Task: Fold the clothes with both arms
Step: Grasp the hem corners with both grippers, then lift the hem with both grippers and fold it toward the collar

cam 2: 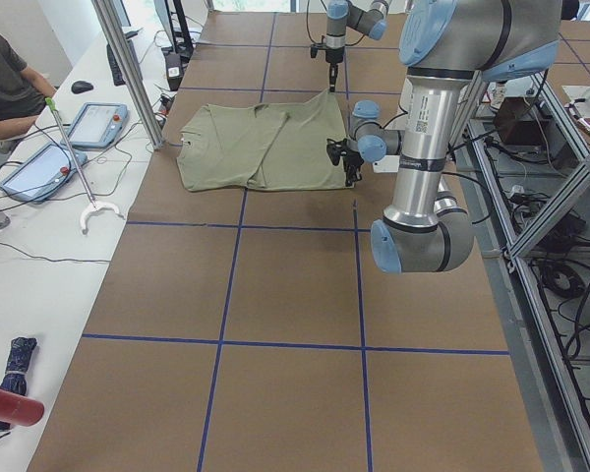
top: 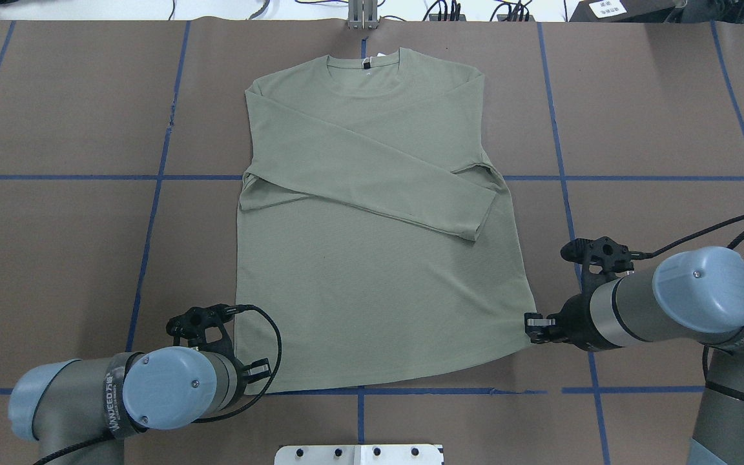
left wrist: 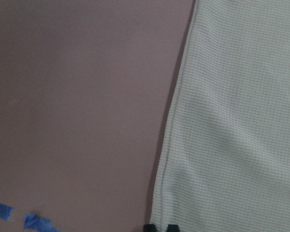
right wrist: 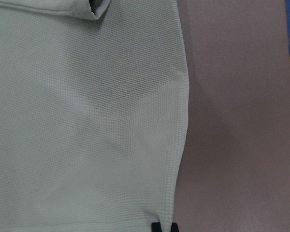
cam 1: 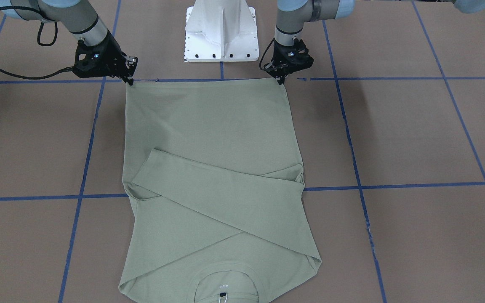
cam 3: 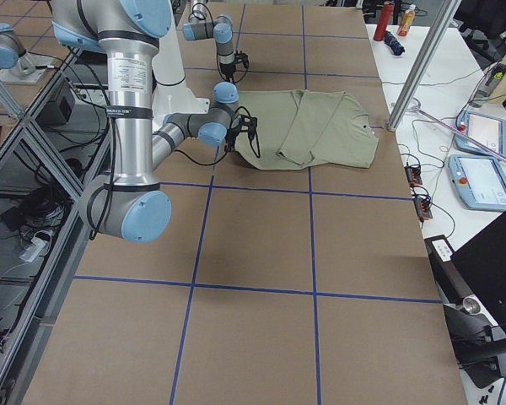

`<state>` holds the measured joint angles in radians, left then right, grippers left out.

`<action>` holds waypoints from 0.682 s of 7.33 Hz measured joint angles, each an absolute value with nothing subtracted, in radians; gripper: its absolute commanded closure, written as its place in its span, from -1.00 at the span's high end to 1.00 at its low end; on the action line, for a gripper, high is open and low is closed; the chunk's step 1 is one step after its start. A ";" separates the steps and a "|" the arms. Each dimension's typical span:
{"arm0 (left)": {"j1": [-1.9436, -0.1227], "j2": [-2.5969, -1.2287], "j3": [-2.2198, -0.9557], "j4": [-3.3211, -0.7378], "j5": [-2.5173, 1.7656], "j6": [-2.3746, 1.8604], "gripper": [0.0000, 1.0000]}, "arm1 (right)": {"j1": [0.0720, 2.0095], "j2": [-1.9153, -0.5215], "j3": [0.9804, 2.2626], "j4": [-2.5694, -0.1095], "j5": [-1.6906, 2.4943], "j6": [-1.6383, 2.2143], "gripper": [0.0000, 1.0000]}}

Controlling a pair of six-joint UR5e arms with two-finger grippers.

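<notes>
The sage-green shirt point(top: 372, 284) lies flat on the brown table with both long sleeves point(cam 1: 225, 185) crossed over its chest. Its collar point(top: 365, 64) is on the far side from the robot, and a black tag point(cam 1: 223, 297) shows there. My left gripper point(top: 243, 381) sits at the hem corner on my left, shut on the fabric edge point(left wrist: 157, 212). At the opposite hem corner, my right gripper point(top: 530, 330) is shut on the shirt's edge point(right wrist: 176, 208). In the front-facing view both the left gripper point(cam 1: 282, 80) and the right gripper point(cam 1: 129, 81) point down onto the hem corners.
The white pedestal base point(cam 1: 221, 33) stands just behind the hem. Blue tape lines point(cam 1: 394, 78) grid the brown table. A metal post point(cam 2: 128, 69) rises beyond the collar. A seated person point(cam 2: 5, 88) and tablets point(cam 2: 96, 124) are on the operators' side bench.
</notes>
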<state>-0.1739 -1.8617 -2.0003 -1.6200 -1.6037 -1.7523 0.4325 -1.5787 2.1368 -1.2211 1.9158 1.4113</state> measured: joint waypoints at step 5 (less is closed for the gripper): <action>-0.184 -1.850 -2.240 -1.458 -1.615 -1.695 -1.00 | 0.462 -1.629 2.197 -1.226 1.992 1.413 -1.00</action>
